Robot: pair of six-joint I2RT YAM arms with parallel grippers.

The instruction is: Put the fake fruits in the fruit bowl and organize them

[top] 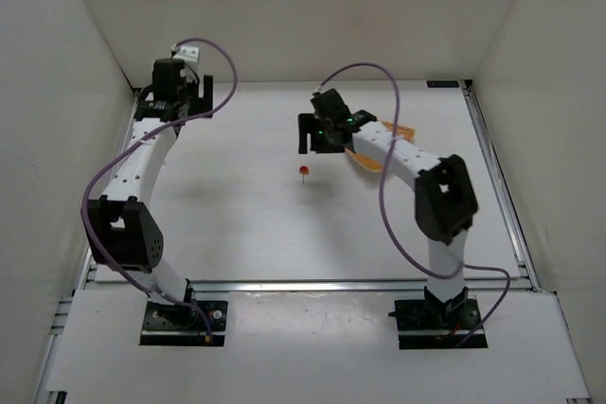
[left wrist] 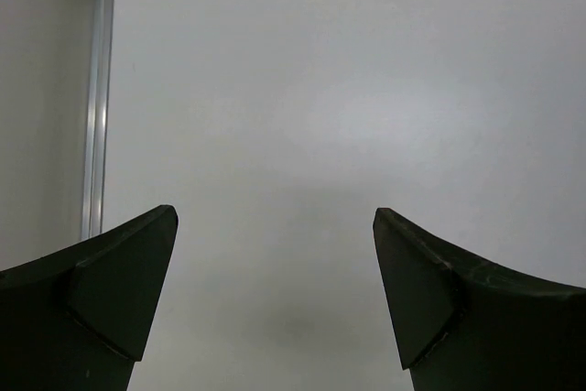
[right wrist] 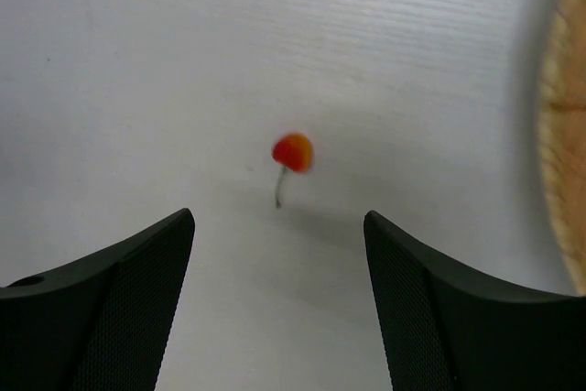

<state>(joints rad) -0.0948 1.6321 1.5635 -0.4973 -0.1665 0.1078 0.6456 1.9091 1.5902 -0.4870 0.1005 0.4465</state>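
Peeking past the right arm (top: 400,160), the basket (top: 404,131) is mostly hidden; left end effector (left wrist: 273,214), right end effector (right wrist: 276,217) gape.

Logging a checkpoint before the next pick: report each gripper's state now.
Left gripper: open, nothing between the jaws.
Right gripper: open, holding nothing; the red fruit lies free just ahead of it.

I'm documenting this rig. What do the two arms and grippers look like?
The left arm and right arm have white links, black joint housings and black base plates. A purple cable loops along each. The left gripper and right gripper have black wedge-shaped fingers.
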